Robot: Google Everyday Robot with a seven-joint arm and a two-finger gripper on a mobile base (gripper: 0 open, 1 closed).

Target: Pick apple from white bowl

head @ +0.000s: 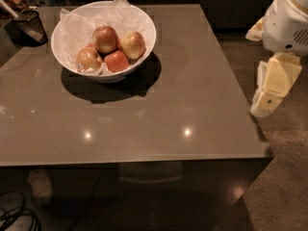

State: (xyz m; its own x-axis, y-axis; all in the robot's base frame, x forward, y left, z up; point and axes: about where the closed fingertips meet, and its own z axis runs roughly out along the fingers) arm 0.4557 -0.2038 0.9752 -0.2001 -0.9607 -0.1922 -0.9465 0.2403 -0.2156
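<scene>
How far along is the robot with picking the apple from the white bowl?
Done: nothing yet; the apple lies in the white bowl. In hand: the gripper hangs beyond the right edge of the table, well away from the bowl. Left: reach over, grasp the apple and lift it out.
</scene>
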